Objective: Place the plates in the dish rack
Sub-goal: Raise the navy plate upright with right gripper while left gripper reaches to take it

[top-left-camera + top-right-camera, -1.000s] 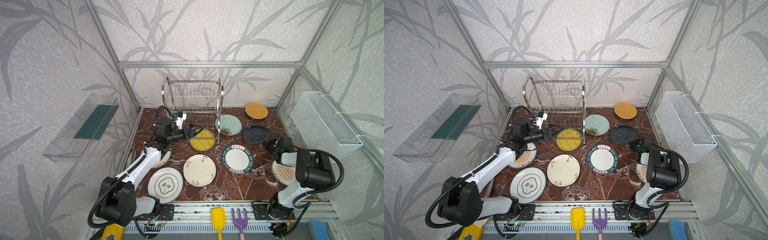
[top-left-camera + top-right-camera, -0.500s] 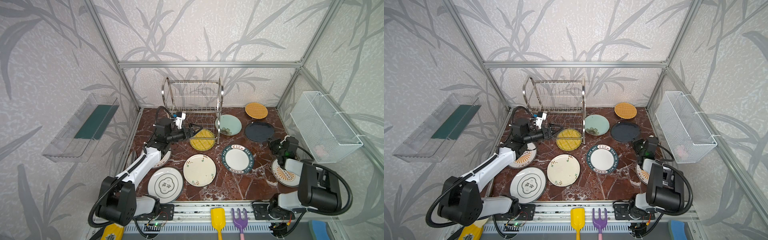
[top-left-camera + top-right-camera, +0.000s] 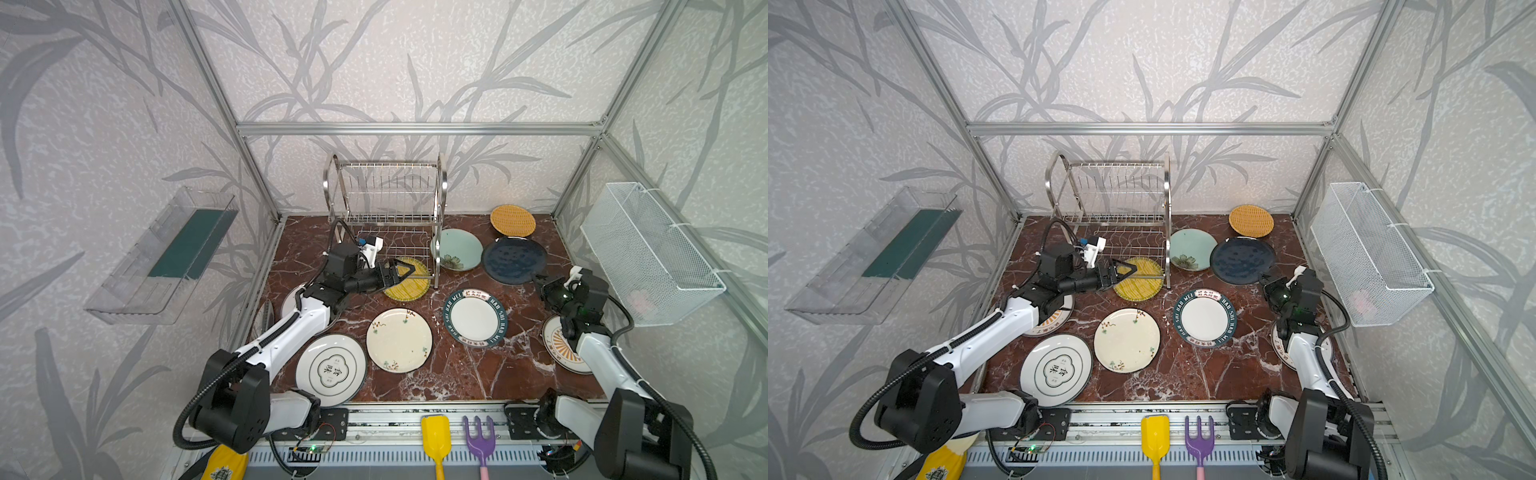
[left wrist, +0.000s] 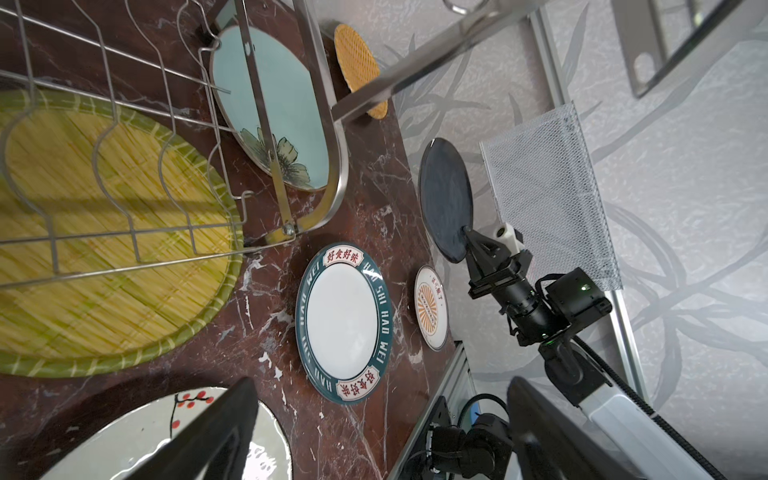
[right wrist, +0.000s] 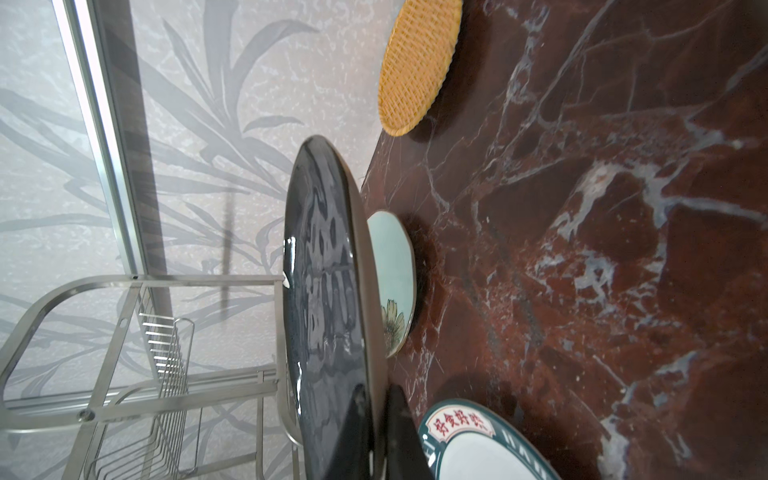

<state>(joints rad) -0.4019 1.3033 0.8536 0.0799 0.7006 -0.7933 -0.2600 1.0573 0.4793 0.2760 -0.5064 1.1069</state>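
Black and shiny, the black plate [image 3: 514, 259] is pinched by its near rim in the right end effector [image 3: 540, 278], whose two fingers are pressed tight on the edge. The plate is round, so it has no long side. It hangs above the brown marble desk [image 3: 457, 374], face up and close to flat, and sticks straight out from the fingers toward the dish rack [image 3: 386, 199]. Just past its far edge the pale teal plate [image 3: 457, 249] lies flat on the desk, right beside the rack's side frame. Off to the side of this end effector lies the teal-rimmed white plate [image 3: 475, 318], and behind it, under the arm, an orange-sunburst plate [image 3: 561, 349]. Farthest out, the orange woven plate [image 3: 512, 220] lies by the back wall.

The left end effector [image 3: 405, 272] is spread wide and holds nothing. Right below it the yellow striped plate [image 3: 409, 289] lies flat, partly tucked under the rack's bottom wires. Behind it, under the arm, is the other orange-sunburst plate [image 3: 1059, 322], then the cream floral plate [image 3: 399, 340] and the Chinese-character plate [image 3: 331, 369], all flat. Just beside this end effector the rack stands upright, its long side along the back wall, its slot wires pointing up.
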